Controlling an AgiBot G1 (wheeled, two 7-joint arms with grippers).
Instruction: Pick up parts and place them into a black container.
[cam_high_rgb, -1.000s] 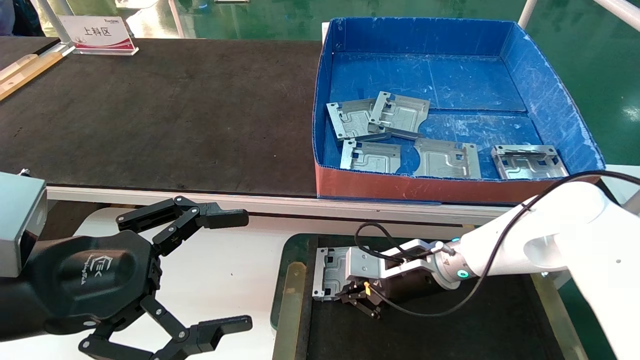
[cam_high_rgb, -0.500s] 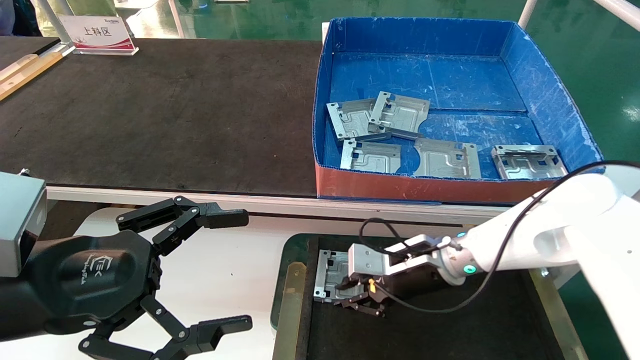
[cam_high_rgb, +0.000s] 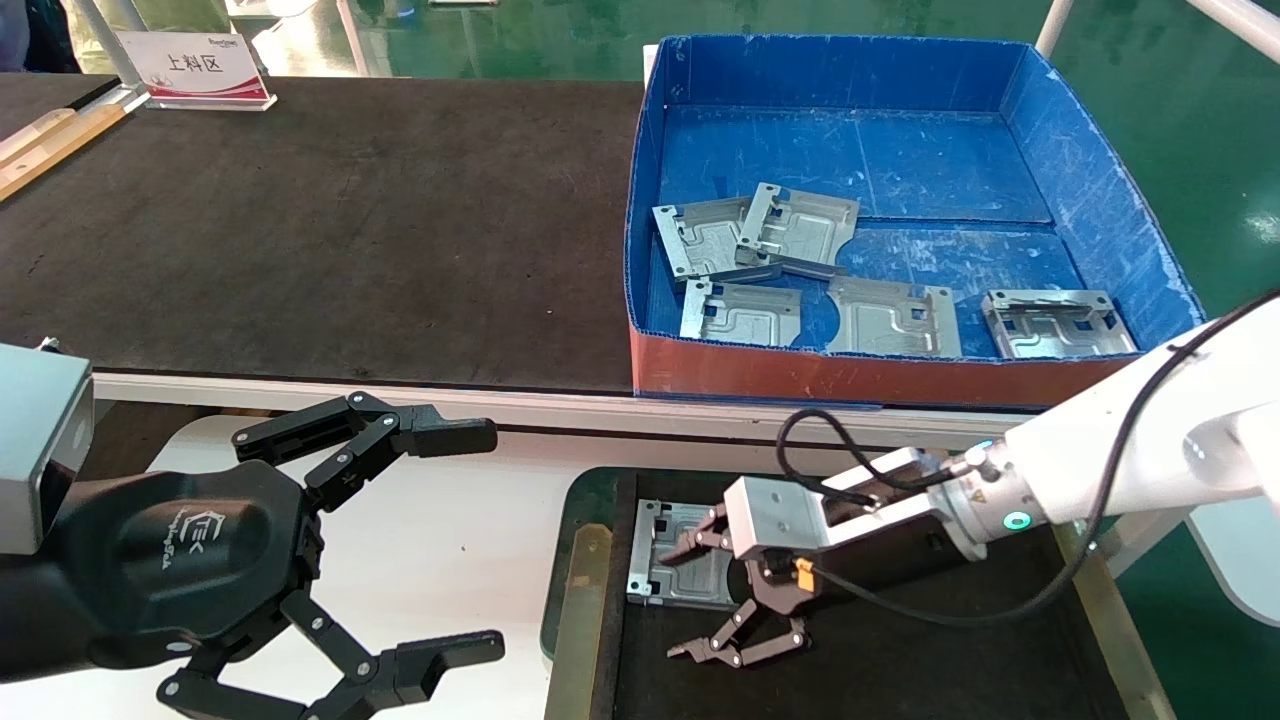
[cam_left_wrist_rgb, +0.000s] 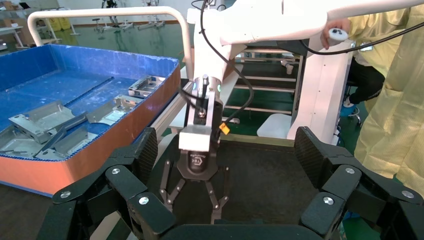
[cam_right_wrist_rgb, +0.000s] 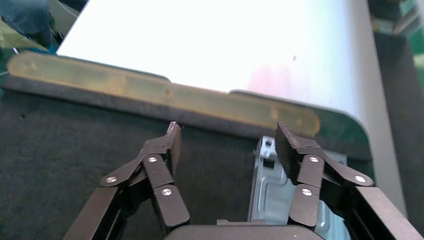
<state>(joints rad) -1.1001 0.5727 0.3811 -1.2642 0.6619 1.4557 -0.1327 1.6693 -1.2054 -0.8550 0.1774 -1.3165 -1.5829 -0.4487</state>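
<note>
Lying flat at the far-left corner of your black-floored, green-rimmed tray (cam_high_rgb: 585, 500), the silver stamped plate (cam_high_rgb: 678, 572) sits released; your right gripper (cam_high_rgb: 690, 600) hovers spread. The wrist view shows one finger (cam_right_wrist_rgb: 300, 165) over it. Left gripper (cam_high_rgb: 470, 540) idles spread.

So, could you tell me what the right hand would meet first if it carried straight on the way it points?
Probably the brass-coloured side strip on the black container's rim; depth is unclear.

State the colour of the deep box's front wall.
Red, on the blue box; clearest in the head view.
</note>
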